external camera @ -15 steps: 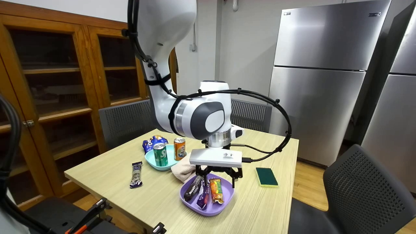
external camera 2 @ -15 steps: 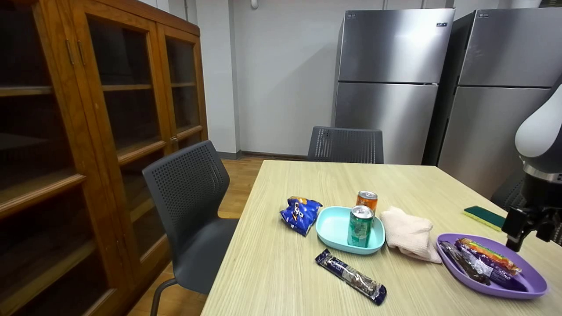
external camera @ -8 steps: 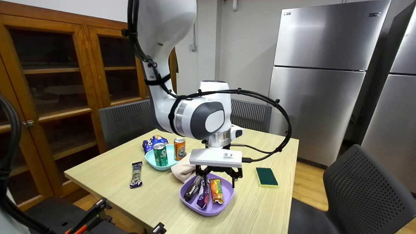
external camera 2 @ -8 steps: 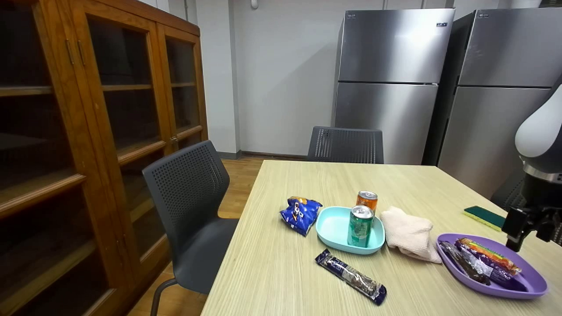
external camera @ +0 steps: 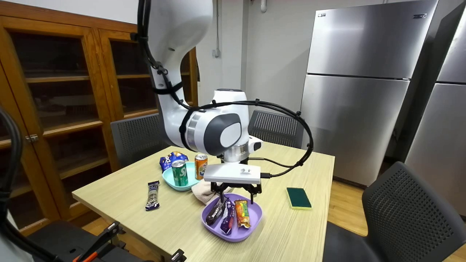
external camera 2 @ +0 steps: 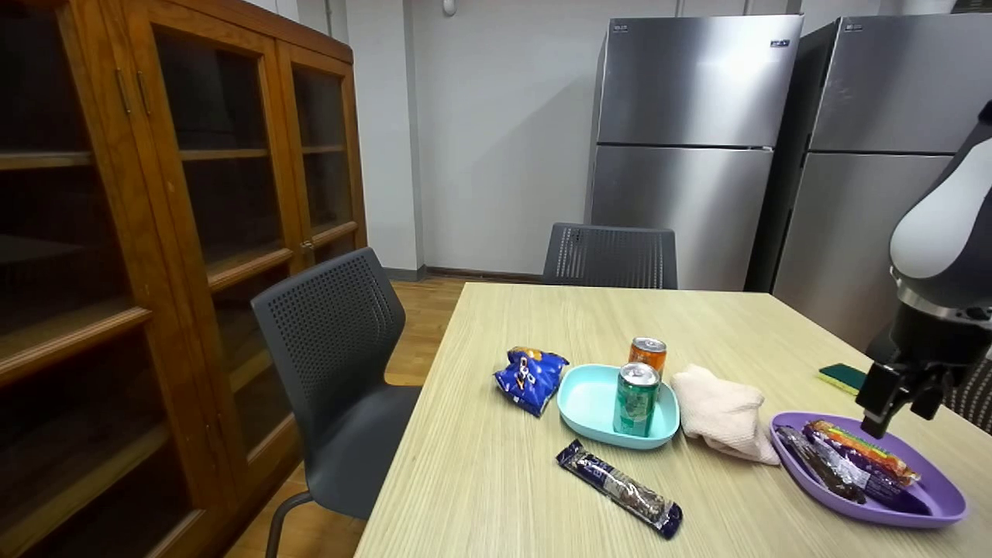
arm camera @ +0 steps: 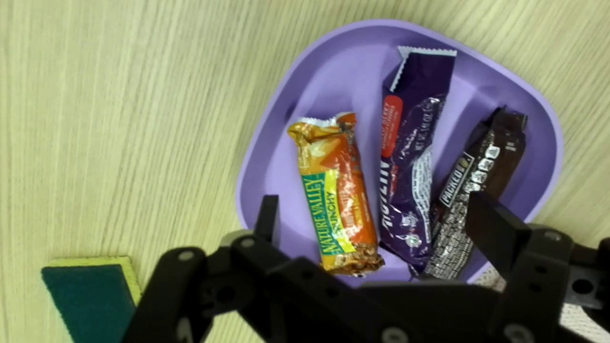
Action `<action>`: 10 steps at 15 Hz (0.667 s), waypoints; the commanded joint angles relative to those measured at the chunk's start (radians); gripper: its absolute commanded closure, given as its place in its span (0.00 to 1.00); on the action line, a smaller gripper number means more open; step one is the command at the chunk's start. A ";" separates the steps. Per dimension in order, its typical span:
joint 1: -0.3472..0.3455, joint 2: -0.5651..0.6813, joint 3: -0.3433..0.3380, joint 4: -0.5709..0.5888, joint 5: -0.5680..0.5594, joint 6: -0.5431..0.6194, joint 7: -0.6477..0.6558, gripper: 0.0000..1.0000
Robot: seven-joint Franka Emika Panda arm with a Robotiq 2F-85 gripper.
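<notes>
The gripper (external camera: 236, 201) hangs above the purple dish (arm camera: 329, 90) — jaws spread wide, holding nothing. In that dish lie an orange Nature Valley bar (arm camera: 340, 205), a purple-wrapped bar (arm camera: 412, 157) in the middle and a dark brown bar (arm camera: 495, 157) close beside it. A pale cloth (external camera 2: 721, 411) sits between the purple dish and a turquoise dish (external camera 2: 589, 407) with two cans (external camera 2: 636, 399); a green sponge (arm camera: 90, 300) lies nearby.
</notes>
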 commanded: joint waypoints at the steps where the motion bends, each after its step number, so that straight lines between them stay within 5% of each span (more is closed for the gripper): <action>1: 0.011 -0.070 0.048 -0.089 -0.009 0.053 0.013 0.00; 10: 0.126 -0.114 0.152 -0.194 -0.033 0.128 0.034 0.00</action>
